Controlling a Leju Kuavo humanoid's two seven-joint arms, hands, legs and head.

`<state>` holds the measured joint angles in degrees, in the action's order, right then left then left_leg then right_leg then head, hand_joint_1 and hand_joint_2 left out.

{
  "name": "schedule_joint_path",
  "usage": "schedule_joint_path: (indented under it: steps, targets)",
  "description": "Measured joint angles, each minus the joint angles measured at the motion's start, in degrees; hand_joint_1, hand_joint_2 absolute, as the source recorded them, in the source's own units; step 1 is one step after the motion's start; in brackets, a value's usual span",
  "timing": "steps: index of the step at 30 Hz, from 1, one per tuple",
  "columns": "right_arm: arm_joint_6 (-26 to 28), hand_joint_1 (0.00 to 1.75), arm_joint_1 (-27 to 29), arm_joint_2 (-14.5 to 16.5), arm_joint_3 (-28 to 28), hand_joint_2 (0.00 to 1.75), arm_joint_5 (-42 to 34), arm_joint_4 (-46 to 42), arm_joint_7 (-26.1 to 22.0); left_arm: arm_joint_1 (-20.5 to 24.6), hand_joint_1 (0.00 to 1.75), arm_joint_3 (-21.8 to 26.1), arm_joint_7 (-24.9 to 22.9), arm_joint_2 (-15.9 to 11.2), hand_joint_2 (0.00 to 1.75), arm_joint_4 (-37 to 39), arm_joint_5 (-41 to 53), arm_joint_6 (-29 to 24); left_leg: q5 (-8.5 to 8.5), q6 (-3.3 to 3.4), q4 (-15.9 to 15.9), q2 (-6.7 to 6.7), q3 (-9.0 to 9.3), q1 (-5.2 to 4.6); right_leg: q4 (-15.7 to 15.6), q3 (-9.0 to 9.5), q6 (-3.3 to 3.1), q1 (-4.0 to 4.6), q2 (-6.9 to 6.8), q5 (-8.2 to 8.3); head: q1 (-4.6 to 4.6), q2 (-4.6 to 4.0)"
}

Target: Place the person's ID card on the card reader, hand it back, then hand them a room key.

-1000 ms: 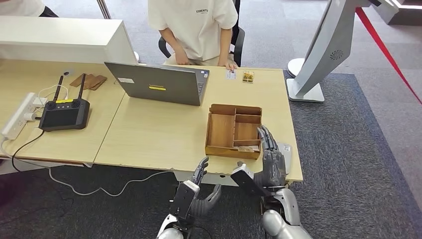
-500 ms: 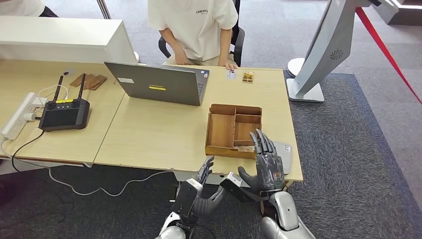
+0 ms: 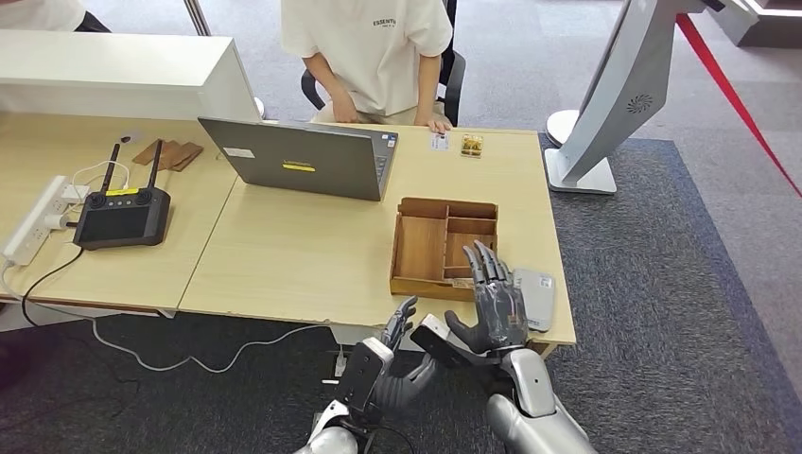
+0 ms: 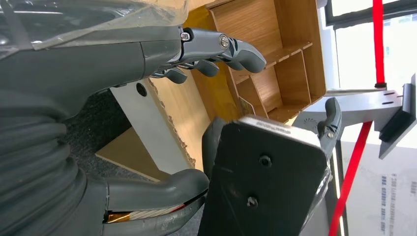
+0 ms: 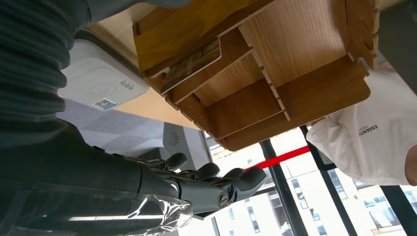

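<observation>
Head view, right hand: the right hand (image 3: 496,305) is raised over the near right part of the desk (image 3: 303,255), fingers straight and spread, holding nothing; its fingertips overlap the near edge of the wooden tray.
Left hand: the left hand (image 3: 392,355) hangs off the desk's near edge, fingers apart and loosely curved, with nothing in it.
Wooden tray: the wooden tray (image 3: 430,248) is divided into compartments; in the right wrist view a card (image 5: 193,64) lies in a narrow compartment.
Card reader: the white card reader (image 3: 537,297) lies flat just beside the right hand, near the desk's right corner.
ID card: a small ID card (image 3: 438,142) lies at the desk's far edge, by the person's hand (image 3: 437,124).
Person: a person (image 3: 369,52) in a white T-shirt is at the far side.
Laptop: a grey laptop (image 3: 303,158) stands open toward the person.
Far left: a black controller (image 3: 121,214) with two antennas rests on the desk.
</observation>
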<state>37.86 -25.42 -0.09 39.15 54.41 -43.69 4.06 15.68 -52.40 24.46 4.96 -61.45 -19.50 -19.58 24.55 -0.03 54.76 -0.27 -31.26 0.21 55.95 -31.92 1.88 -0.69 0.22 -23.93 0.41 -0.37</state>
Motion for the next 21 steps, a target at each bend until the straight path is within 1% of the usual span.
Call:
schedule_joint_path:
  steps: [11, 21]
  targets:
    - [0.2, 0.0, -3.3, 2.2, 0.1, 1.75, -3.2, 5.9, -2.1, 0.3, 0.0, -0.5, 0.4, 0.1, 1.75, 0.4, -0.7, 0.1, 0.0, 0.0, 0.0, 0.0, 0.01, 0.0, 0.0, 0.0, 0.0, 0.0, 0.0, 0.0, 0.0, 0.0]
    - [0.4, 0.0, -4.0, 2.5, 0.1, 1.75, -4.0, 8.8, -2.1, 0.3, 0.0, -0.5, 0.9, 0.2, 1.75, 0.9, -0.8, 0.2, 0.0, 0.0, 0.0, 0.0, 0.0, 0.0, 0.0, 0.0, 0.0, 0.0, 0.0, 0.0, 0.0, 0.0]
